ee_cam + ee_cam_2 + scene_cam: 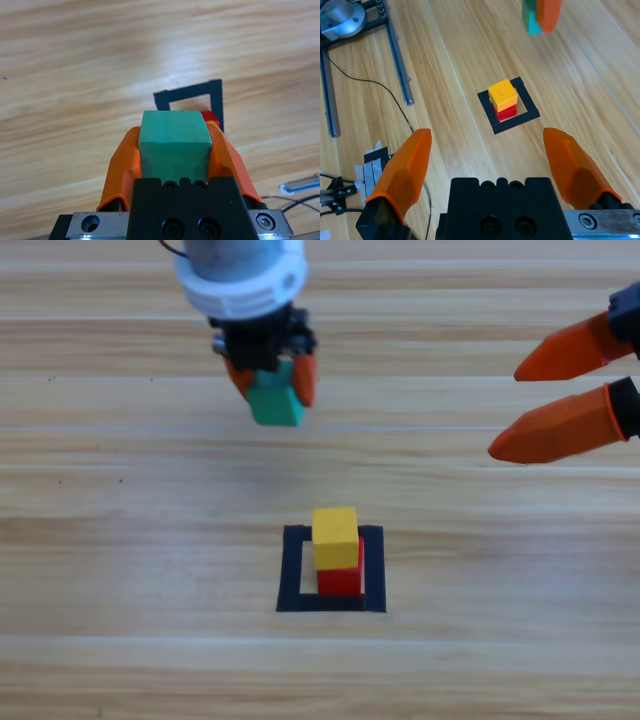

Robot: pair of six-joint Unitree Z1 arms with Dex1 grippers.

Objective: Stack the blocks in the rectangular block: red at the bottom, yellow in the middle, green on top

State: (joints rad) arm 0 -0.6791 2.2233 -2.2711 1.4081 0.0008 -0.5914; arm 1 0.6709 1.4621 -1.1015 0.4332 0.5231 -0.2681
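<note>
The yellow cube (pixel 335 537) sits on the red cube (pixel 342 578) inside the black tape frame (pixel 291 572), a little off-centre toward its near right corner. My left gripper (pixel 272 385) hangs above the table behind the frame, shut on the green cube (pixel 275 402). In the left wrist view the green cube (pixel 174 136) fills the jaws, with the frame (pixel 216 96) and a sliver of red cube (pixel 212 118) beyond it. My right gripper (pixel 508 412) waits open at the right edge. From its wrist view I see the stack (pixel 502 94) in the frame (pixel 505 125) and the green cube (pixel 532 20) held aloft.
A metal stand (pixel 395 47) and loose cables (pixel 375 87) lie on the table at the left in the right wrist view. Bare wood surrounds the frame on all sides.
</note>
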